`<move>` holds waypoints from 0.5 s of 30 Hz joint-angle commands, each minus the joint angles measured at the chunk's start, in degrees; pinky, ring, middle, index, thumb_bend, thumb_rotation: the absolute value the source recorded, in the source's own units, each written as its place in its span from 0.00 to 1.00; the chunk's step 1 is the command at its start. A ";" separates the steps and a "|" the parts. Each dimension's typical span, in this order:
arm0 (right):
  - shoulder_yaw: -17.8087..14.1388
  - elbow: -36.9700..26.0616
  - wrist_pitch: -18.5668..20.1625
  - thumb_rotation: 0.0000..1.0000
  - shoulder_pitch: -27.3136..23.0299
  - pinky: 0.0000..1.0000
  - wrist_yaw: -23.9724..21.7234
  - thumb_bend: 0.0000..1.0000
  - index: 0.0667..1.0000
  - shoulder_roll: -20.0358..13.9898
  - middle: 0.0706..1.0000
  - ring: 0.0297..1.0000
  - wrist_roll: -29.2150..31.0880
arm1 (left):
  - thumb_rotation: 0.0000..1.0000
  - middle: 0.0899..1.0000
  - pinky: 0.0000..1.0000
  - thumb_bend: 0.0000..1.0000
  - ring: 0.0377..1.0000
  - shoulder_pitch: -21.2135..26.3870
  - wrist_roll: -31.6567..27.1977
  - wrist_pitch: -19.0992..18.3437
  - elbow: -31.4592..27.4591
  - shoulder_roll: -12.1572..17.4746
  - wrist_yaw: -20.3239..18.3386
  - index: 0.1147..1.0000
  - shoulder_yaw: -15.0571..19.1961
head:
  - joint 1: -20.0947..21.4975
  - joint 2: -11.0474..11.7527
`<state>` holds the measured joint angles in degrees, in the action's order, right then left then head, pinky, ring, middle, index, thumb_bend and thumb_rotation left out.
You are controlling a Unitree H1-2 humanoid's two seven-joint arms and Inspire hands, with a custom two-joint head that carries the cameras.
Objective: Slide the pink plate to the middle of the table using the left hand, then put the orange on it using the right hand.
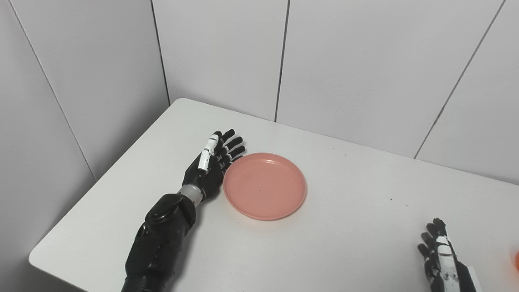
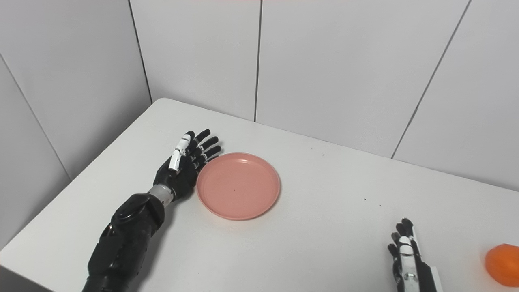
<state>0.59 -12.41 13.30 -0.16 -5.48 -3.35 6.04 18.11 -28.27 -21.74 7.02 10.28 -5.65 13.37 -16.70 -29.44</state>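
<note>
Counter (image 2: 324, 227): white, set in a corner of pale panelled wall, carrying two task items and both arms.

Plate (image 2: 238, 185): pink, round, shallow, empty. Lies flat on the counter left of centre, at about 10 o'clock from the counter's middle.

Left robot hand (image 2: 184, 166): black with a white thumb, fingers straight and slightly apart, holding nothing. Stands on edge at 9 o'clock of the plate, its palm facing the rim and either touching it or just beside it; contact cannot be told for certain.

Orange (image 2: 502, 264): sits on the counter at the lower right edge of view, at 4 o'clock from the plate and well apart from it. Only a sliver shows in the left eye view.

Right robot hand (image 2: 405, 253): low at the bottom edge, fingers extended and apart, holding nothing. The orange lies near it at 3 o'clock, not touched.

Progress: judged early. The plate appears short of the middle, so the slide looks unfinished, with the left robot hand placed to push toward 3 o'clock. Picking up the orange and setting it on the plate are both left to do.
</note>
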 commanded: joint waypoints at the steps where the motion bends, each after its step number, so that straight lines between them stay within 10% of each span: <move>1: 0.26 0.28 -0.33 1.00 0.22 1.00 -0.11 0.11 1.00 -0.04 1.00 1.00 -0.23 | 1.00 0.92 0.93 0.32 0.92 0.27 0.05 -0.68 0.75 -0.67 -0.81 0.92 -0.66 | 0.17 -0.11; 15: 0.61 0.28 -1.23 1.00 0.21 1.00 0.03 0.14 1.00 0.57 1.00 1.00 -0.67 | 1.00 0.93 0.93 0.33 0.93 0.88 0.69 -1.78 0.35 -3.22 -1.33 0.92 -2.88 | 3.22 -2.13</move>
<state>0.86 -12.39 12.83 -0.11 -5.23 -2.99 5.28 18.55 -28.22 -21.74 6.99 7.66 -7.02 11.11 -13.89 -31.29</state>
